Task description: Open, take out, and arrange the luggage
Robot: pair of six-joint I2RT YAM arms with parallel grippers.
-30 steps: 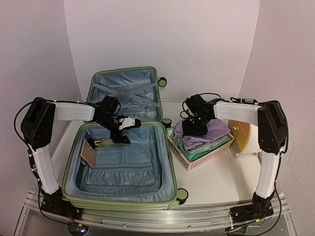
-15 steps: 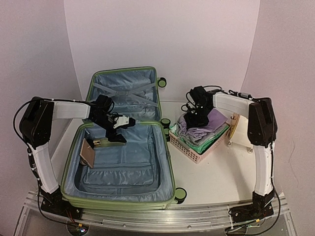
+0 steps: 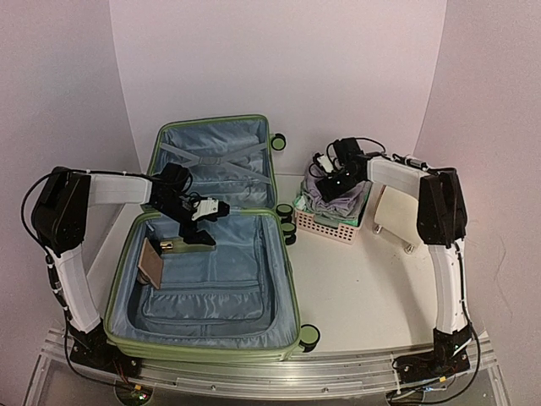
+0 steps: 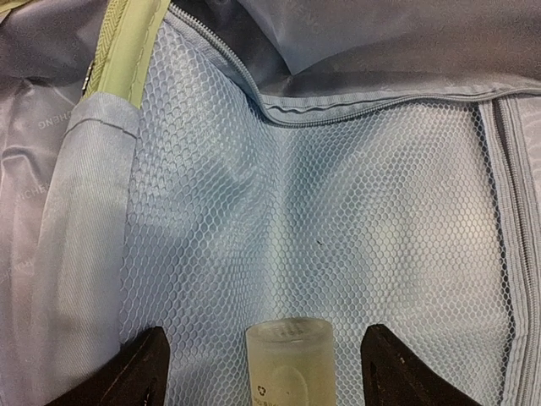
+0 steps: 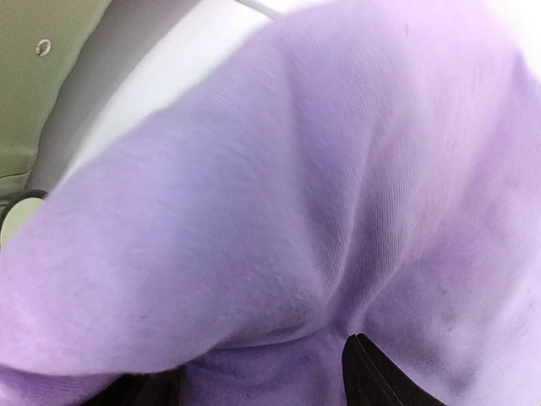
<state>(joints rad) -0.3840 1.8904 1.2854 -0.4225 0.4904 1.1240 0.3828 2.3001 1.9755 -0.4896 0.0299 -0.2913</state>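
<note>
Luggage: on left half of table, in front of left arm, base half flat, lid up against back wall, so step 1 (open) done. Take-out judged partly done: folded clothes, purple garment on top, stacked in pink basket just right of case, outside it. Left inside, at least 2 items near far-left corner of base: small frosted bottle and brown flat piece. Left gripper low over that bottle, jaws apart, 1 each side, not touching it. Right gripper down on purple garment; wrist view nearly all cloth, cannot tell if pinching or just resting. Remaining, by estimate: pull bottle and brown piece, check mesh pocket, then arrange everything outside.
</note>
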